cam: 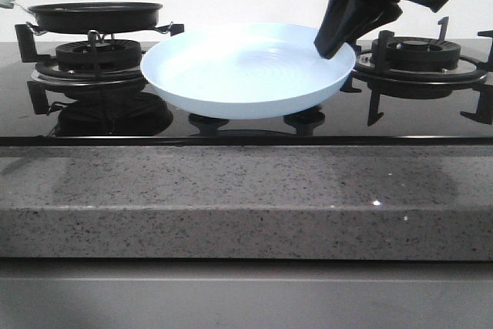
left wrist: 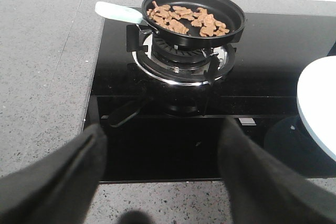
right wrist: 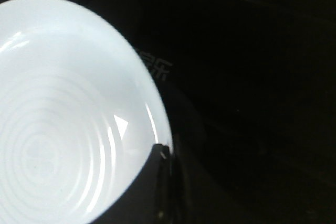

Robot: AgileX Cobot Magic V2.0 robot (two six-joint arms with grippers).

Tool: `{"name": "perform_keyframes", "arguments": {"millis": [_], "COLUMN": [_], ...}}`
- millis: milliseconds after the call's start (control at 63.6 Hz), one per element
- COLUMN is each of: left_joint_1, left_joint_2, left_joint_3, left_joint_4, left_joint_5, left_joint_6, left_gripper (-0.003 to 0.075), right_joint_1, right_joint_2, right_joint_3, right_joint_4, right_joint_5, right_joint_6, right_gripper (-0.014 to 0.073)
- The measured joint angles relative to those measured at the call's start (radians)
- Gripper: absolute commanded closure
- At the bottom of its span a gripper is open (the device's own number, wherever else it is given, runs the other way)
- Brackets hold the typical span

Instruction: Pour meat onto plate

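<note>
The grey speckled worktop (cam: pixel 231 206) carries a black glass hob (cam: pixel 431 125) with two burners. On the left burner (cam: pixel 96 55) stands the black frying pan (left wrist: pixel 194 17), its pale-green handle (left wrist: pixel 118 11) pointing away to the left.

The plate (cam: pixel 239 82) is held a little above the hob, between the two burners, and it is empty. The right gripper (cam: pixel 337 40) is closed on the plate at its right rim; in the right wrist view one dark finger (right wrist: pixel 149 192) lies over the rim edge.

The left gripper (left wrist: pixel 163 177) is open, with nothing between its two fingers. It hangs over the front edge of the hob, well apart from the pan, which lies straight ahead of it.

The meat (left wrist: pixel 186 20) is a loose layer of small brown pieces inside the pan.

In my judgement, the left arm is the nearer one to the pan. It should reach forward and to its left for the handle, then carry the pan rightward to the plate.
</note>
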Motion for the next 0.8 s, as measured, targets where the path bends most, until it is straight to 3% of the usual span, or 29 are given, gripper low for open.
{"name": "perform_keyframes", "arguments": {"millis": [110,535,676,802], "left_joint_1": [0.0,0.009,0.081,0.186], "left_joint_2": [0.006,0.31,0.451,0.56], "left_joint_3": [-0.001,-0.207,-0.301,-0.353], "left_joint_4": [0.004,0.014,-0.037,-0.217], "left_joint_5": [-0.002,0.11,0.133,0.154], "left_joint_6": [0.0,0.0,0.022,0.151], "left_gripper": [0.0053,0.0082,0.0082,0.0082], "right_joint_1": [0.0,0.0,0.0,0.0], "right_joint_2": [0.0,0.0,0.0,0.0], "right_joint_3": [0.0,0.0,0.0,0.0], "right_joint_4": [0.002,0.002,0.002,0.002], "right_joint_5": [0.0,0.002,0.002,0.002], "right_joint_6": [0.0,0.0,0.0,0.0], "right_gripper": [0.0661,0.0661,0.0661,0.0661]}}
